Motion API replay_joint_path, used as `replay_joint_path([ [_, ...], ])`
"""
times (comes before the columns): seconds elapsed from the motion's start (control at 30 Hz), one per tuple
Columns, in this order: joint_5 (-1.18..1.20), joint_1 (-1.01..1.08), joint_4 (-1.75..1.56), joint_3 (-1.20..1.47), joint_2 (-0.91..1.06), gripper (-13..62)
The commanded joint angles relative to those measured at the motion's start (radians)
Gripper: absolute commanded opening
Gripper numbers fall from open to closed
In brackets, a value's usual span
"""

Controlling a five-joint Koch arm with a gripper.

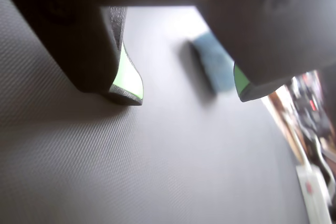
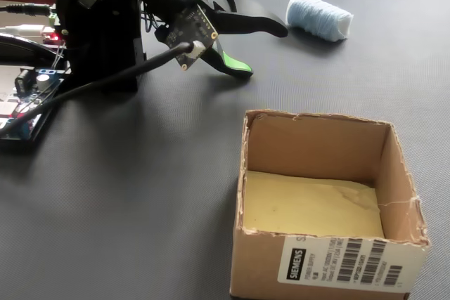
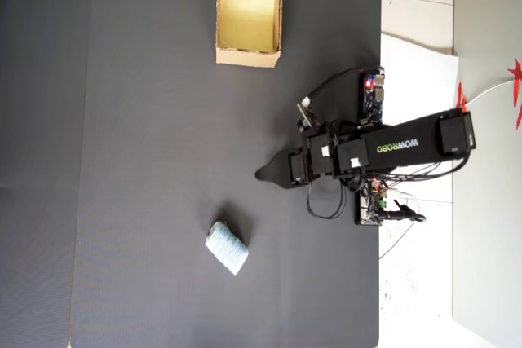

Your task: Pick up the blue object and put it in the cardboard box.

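Note:
The blue object [image 1: 215,67] is a pale blue ribbed lump lying on the black mat. In the wrist view it sits ahead of my gripper [image 1: 186,93], close to the right finger and partly hidden by it. My gripper [image 2: 261,51] is open with nothing between its green-padded jaws, and the blue object [image 2: 318,17] lies a short way beyond its tips. From overhead, the blue object [image 3: 226,248] is below and left of my gripper [image 3: 263,174]. The cardboard box [image 2: 267,258] stands open and empty in the foreground; overhead, the cardboard box [image 3: 249,57] is at the top.
Circuit boards with cables [image 2: 24,107] lie beside the arm's base [image 2: 98,40]. In the overhead view a board [image 3: 372,94] and another board [image 3: 367,201] flank the arm at the mat's right edge, where white floor [image 3: 416,283] begins.

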Motion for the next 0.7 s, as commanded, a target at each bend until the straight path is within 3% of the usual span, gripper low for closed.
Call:
replay_joint_path([
  [0.0, 0.026, -0.077, -0.057, 0.04, 0.087, 33.9],
  [0.67, 0.153, -0.362, -0.06, -0.015, 0.086, 33.0],
])
